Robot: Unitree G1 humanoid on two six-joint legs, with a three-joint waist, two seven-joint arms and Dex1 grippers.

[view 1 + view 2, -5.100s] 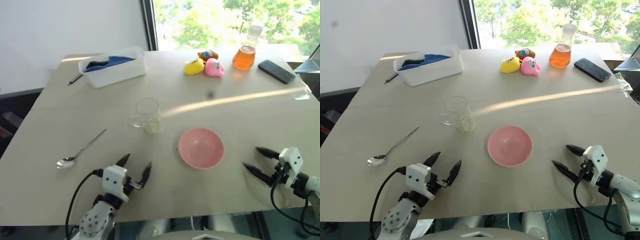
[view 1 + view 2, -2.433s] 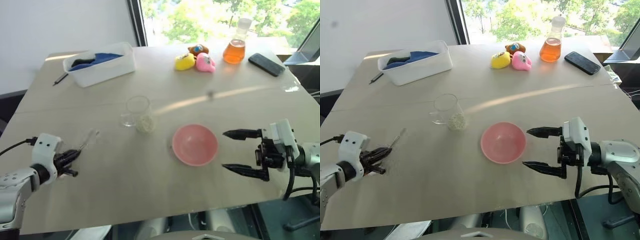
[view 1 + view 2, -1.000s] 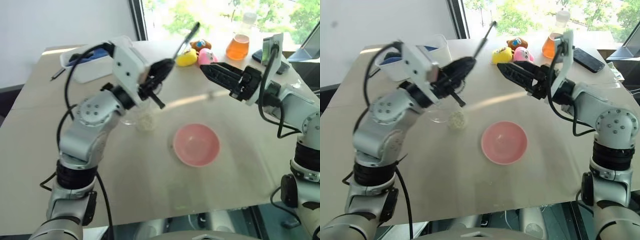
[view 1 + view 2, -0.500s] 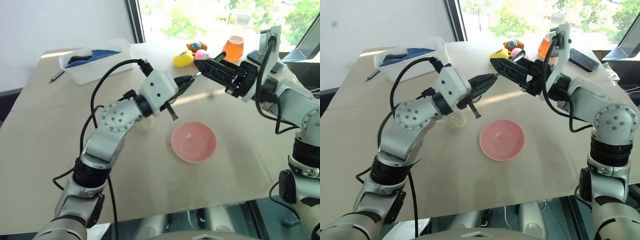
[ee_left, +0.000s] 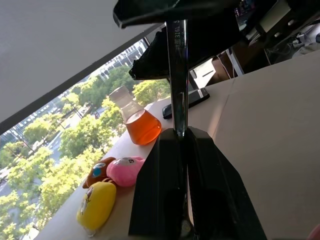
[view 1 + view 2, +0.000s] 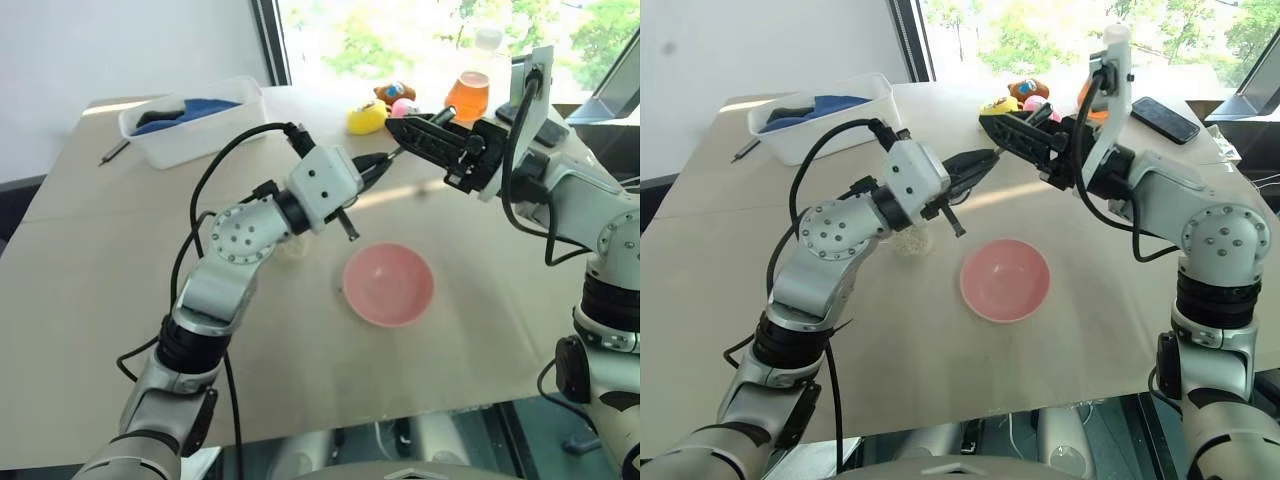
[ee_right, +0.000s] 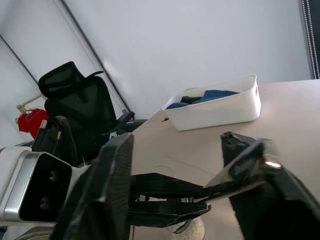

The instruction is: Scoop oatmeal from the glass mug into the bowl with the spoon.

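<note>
Spoon (image 5: 177,75): polished, reflective metal. Bowl (image 6: 389,284): smooth pink, slight sheen. Table (image 6: 480,330): matt pale wood-look surface. Far-left tub (image 6: 200,127): white translucent plastic. Flask (image 5: 139,122): clear glossy glass.

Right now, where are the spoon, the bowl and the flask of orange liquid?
spoon (image 5: 178,75), left wrist view, on its handle.
bowl (image 6: 388,284), left eye view, on its inner floor.
flask (image 5: 142,126), left wrist view, on the orange liquid.
</note>
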